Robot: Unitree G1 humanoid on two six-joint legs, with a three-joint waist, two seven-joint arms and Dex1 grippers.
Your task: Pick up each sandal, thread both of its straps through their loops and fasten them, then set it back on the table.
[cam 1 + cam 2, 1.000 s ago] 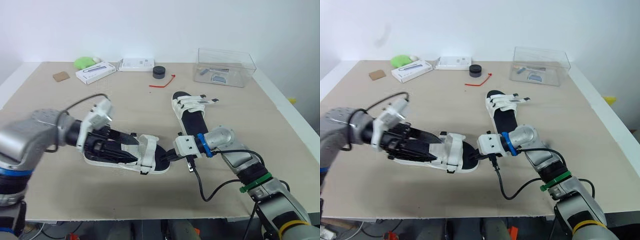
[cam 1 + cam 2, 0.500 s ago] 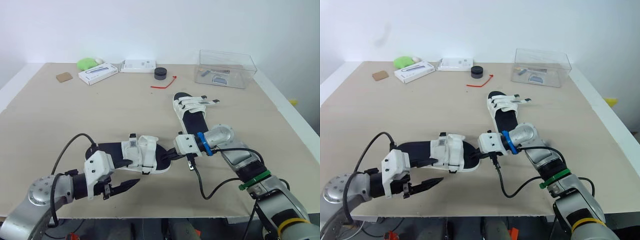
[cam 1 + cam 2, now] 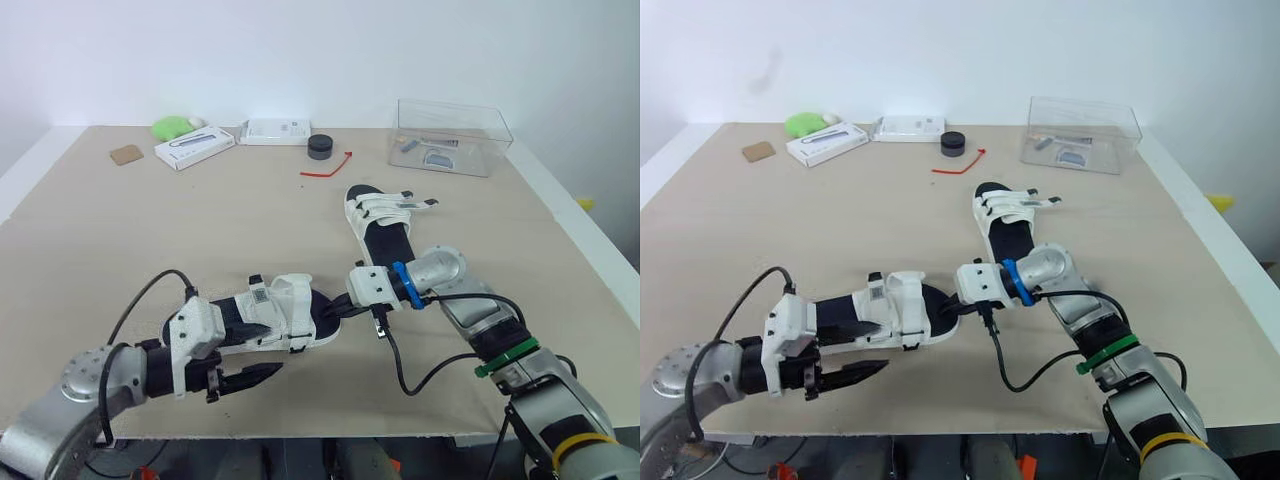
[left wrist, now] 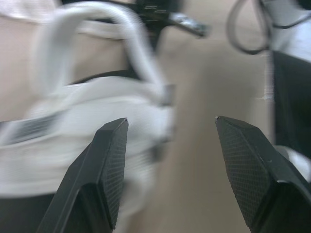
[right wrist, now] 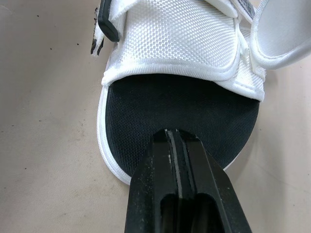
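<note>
Fastening the near sandal (image 3: 272, 312); far sandal (image 3: 384, 220) still looks undone.
Left tool (image 3: 262, 373) released; right tool (image 3: 334, 313) clenched at its toe.

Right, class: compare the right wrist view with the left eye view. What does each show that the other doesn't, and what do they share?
Right wrist view: the woven mesh of the near sandal on its white strap and black footbed, and the right gripper closed over the toe. Left eye view: the second sandal farther back, the clear box, the red tie and the left gripper just off the near sandal's front side. Shared: the near sandal, the right gripper at its toe, and the tan table.
</note>
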